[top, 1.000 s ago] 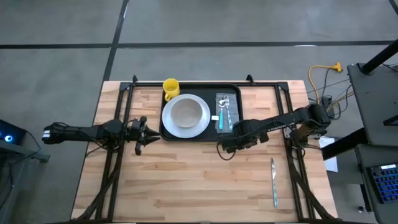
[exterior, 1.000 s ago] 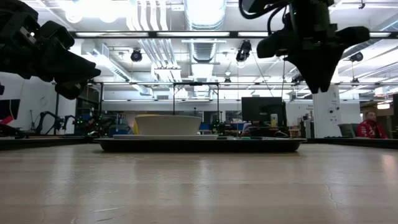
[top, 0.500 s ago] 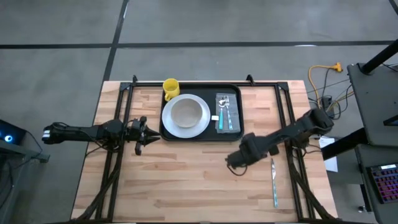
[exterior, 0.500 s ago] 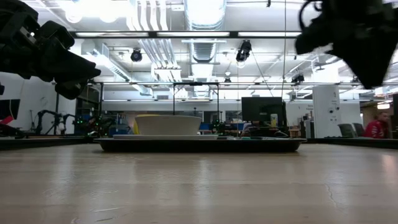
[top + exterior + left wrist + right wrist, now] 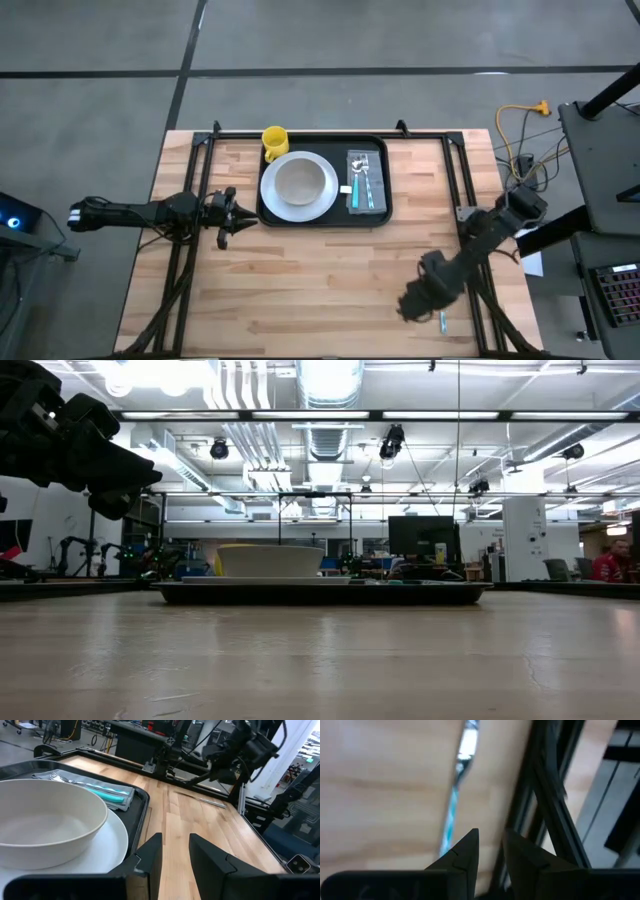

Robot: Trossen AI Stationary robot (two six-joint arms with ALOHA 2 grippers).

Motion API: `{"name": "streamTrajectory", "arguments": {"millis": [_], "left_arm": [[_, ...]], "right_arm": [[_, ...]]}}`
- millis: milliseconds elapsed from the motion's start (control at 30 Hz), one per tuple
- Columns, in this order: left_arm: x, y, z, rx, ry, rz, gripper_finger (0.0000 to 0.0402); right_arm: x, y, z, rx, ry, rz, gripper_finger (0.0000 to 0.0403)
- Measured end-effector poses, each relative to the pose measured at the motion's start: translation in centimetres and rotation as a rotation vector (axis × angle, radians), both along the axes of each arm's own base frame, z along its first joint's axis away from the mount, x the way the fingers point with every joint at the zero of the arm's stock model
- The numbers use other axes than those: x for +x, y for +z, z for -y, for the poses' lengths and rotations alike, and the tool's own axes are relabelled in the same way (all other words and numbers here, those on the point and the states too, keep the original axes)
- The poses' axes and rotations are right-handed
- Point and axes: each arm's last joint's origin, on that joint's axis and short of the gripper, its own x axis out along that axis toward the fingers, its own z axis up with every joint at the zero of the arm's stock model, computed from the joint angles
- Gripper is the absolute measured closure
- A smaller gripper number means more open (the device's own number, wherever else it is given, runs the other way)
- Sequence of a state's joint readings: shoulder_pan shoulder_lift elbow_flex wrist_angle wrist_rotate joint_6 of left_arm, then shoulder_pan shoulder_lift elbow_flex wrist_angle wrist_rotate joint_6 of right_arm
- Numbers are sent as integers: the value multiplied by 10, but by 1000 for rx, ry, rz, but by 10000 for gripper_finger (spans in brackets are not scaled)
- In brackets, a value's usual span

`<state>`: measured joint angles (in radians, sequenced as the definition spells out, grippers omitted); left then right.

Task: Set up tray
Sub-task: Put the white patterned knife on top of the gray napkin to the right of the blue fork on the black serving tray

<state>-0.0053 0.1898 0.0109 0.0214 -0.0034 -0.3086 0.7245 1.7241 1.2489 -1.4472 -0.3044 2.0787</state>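
Lab: exposed ceiling ducts (image 5: 330, 400), workbenches (image 5: 60, 585), monitors (image 5: 420, 538).

The wooden table (image 5: 300, 290) bears the black tray (image 5: 325, 221) and, apparently, a knife (image 5: 441, 320).

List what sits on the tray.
On the tray: a white plate carrying a bowl, and cutlery on a napkin. Anything beneath those is covered.

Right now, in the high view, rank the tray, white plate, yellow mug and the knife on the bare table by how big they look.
1. Tray
2. White plate
3. Yellow mug
Knife: unranked, since the right arm covers most of it.
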Motion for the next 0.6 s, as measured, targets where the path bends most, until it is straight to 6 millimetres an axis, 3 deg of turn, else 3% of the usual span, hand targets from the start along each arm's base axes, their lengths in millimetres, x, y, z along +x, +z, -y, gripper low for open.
{"name": "streamTrajectory", "arguments": {"millis": [367,600], "left_arm": [[0,0,0,0,0,0,320],[0,0,0,0,0,0,320]], "right_arm": [[-39,20,-52,7,-179,152,319],[-46,21,-57,-81,-253,265,332]]}}
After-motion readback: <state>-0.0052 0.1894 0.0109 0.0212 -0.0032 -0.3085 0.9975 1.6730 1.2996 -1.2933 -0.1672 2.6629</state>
